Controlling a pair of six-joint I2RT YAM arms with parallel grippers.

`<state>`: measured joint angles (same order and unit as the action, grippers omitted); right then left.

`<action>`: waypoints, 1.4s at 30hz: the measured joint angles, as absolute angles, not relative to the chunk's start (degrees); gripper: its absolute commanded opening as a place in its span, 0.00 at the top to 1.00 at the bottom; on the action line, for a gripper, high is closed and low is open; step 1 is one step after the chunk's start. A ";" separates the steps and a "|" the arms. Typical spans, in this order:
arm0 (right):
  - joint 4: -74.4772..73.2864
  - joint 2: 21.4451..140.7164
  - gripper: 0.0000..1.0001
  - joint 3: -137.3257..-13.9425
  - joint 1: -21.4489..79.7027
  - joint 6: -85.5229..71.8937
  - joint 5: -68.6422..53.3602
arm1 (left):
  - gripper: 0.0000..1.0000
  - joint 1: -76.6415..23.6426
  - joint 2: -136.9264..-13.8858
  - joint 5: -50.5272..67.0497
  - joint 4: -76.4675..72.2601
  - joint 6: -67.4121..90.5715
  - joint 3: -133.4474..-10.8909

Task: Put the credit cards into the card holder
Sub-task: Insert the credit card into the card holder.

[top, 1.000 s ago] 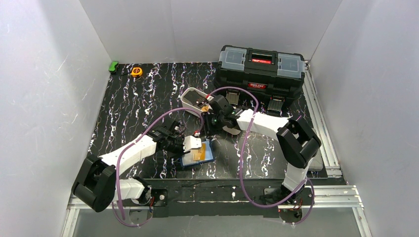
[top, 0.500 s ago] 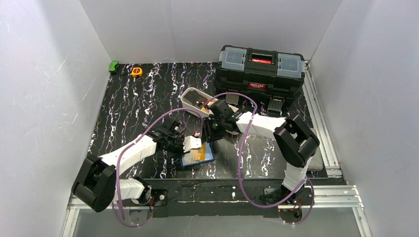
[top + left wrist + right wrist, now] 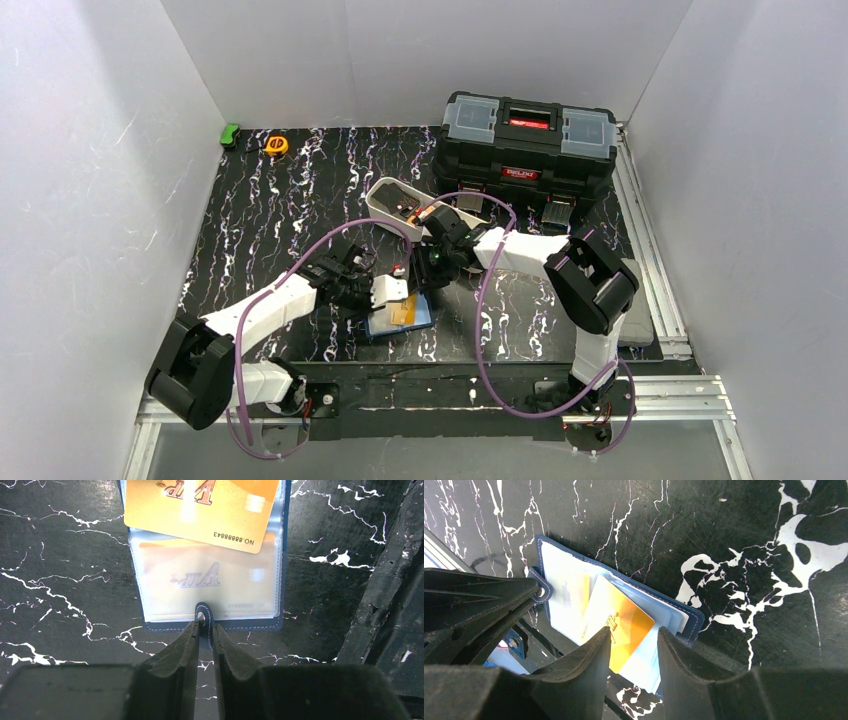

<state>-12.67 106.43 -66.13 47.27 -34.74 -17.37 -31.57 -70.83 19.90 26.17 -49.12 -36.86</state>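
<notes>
Left gripper [image 3: 205,628] is pinched tight on the snap tab [image 3: 203,615] of the soft navy-blue fold-open card holder [image 3: 150,605], pinning it open. Right gripper [image 3: 635,635] hangs jaws apart, empty, over the glossy orange-yellow plastic credit card [image 3: 624,625] lying skewed on the holder. It looks thin, stiff and slick, so I'd nip a free edge.

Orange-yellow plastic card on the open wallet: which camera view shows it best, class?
Left wrist: the orange-yellow plastic card is close, with VIP lettering, chip and number legible. Right wrist shows it slanted, partly behind right tool fingers. Top external shows a tiny orange patch.
</notes>
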 measured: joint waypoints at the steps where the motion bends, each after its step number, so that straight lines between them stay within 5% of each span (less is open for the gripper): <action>1: -12.67 106.50 0.54 -66.17 47.27 -34.74 -17.41 | 0.86 -31.57 -70.81 19.88 26.13 -49.17 -36.86; 42: -18.28 108.73 0.58 -71.33 48.60 -31.05 -15.49 | 0.89 -31.57 -69.73 19.90 25.69 -49.43 -36.01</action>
<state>-18.28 108.73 -71.33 48.60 -31.05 -15.49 -31.57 -69.73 19.90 25.69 -49.43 -36.01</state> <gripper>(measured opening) 0.417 0.119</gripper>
